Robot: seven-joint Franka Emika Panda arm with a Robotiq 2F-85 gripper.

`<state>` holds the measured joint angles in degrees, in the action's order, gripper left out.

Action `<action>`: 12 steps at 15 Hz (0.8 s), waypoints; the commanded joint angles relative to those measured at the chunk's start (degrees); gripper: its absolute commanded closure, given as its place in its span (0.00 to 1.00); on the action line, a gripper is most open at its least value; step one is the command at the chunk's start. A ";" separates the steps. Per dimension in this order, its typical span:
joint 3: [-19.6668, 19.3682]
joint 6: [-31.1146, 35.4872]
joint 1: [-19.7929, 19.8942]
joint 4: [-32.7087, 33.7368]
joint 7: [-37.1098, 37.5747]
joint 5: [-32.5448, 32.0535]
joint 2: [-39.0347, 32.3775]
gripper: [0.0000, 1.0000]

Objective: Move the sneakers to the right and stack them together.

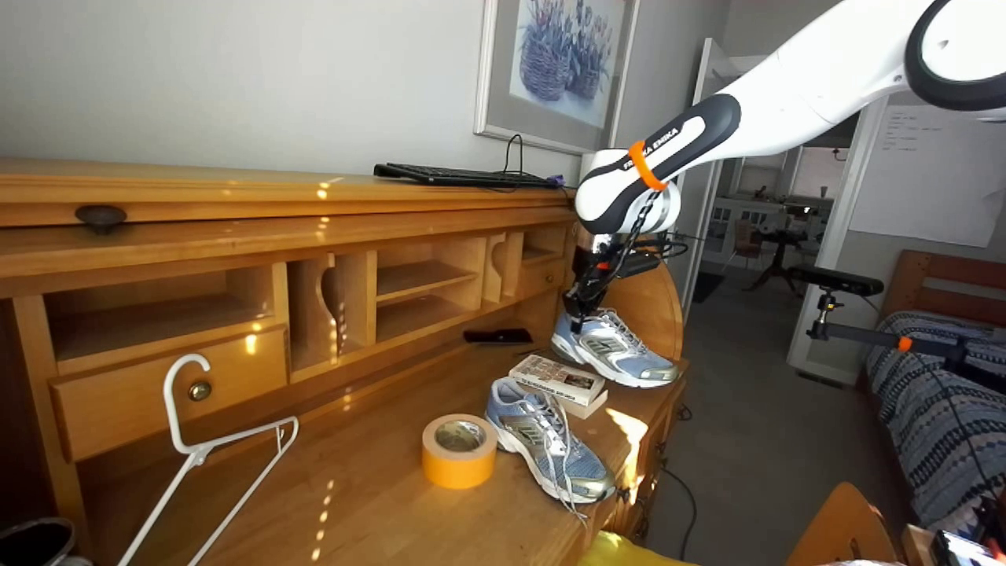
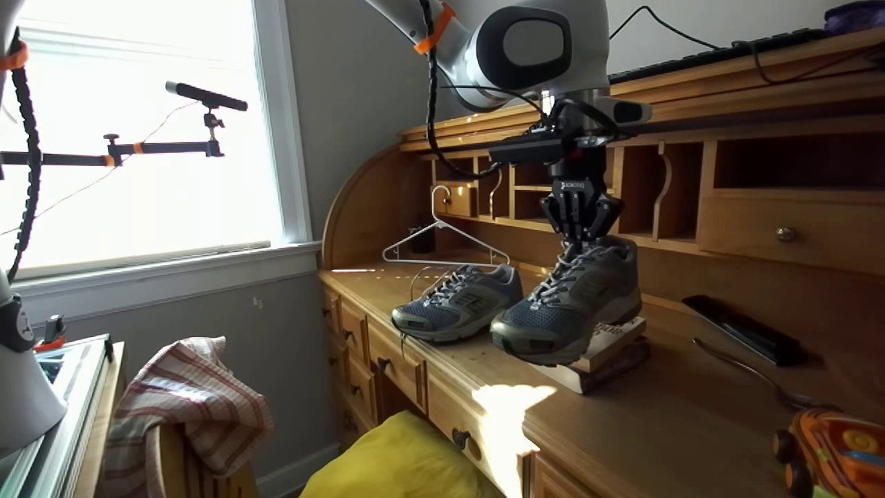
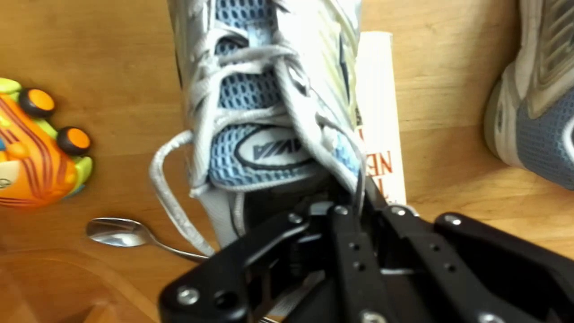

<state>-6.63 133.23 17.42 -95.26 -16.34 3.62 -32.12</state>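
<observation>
One sneaker [image 1: 617, 352], silver-grey mesh with light blue accents, hangs by its collar from my gripper [image 1: 578, 324]. In an exterior view it [image 2: 588, 294] tilts toe-down and appears raised over the books. The gripper [image 2: 578, 241] is shut on the rear opening. In the wrist view the gripper [image 3: 358, 211] meets the collar near the tongue of the sneaker [image 3: 255, 89]; the fingertips are partly hidden. The second sneaker [image 1: 542, 444] lies flat on the desk next to the tape roll. It also shows in an exterior view [image 2: 463, 303] and at the wrist view's right edge [image 3: 547, 94].
A small stack of books [image 1: 562, 381] lies beneath the held sneaker. A yellow tape roll [image 1: 460, 470], white hanger [image 2: 442, 225], dark flat object [image 2: 743, 330], spoon [image 3: 119, 232] and orange toy car [image 3: 36, 157] are on the desk. Wooden cubbies [image 1: 428, 275] rise behind.
</observation>
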 commanded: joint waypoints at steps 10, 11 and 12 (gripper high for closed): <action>-2.13 14.59 4.93 -4.28 -2.79 -3.12 -1.80 0.98; -1.90 14.85 5.40 -3.82 -2.97 -2.92 -2.50 0.98; -1.22 15.38 6.19 -3.40 -3.96 -2.44 -3.17 0.98</action>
<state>-9.59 146.37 21.39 -99.66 -17.92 0.28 -33.62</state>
